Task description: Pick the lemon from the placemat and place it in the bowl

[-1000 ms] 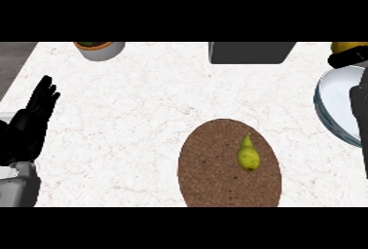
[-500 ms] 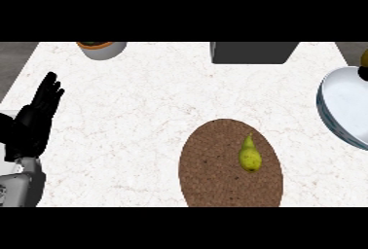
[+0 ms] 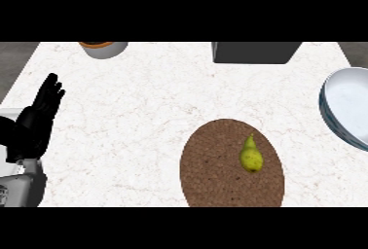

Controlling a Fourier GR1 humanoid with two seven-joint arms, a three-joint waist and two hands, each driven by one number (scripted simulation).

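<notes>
A yellow-green pear (image 3: 250, 156) with a pointed tip lies on the brown woven placemat (image 3: 212, 170) at the lower middle of the counter. The pale blue-white bowl (image 3: 345, 111) sits at the right edge, partly cut off. My left hand (image 3: 36, 124) rests at the left edge with fingers straight and pointing up, holding nothing, far from the pear. My right hand shows nowhere in the head view.
A dark grey box (image 3: 255, 51) stands at the back, right of centre. A grey plant pot with an orange rim (image 3: 102, 47) stands at the back left. White marbled counter (image 3: 137, 112) spreads between them.
The right hand that showed at the upper right a second ago has left the view. The view has shifted slightly, and the bowl now shows more fully.
</notes>
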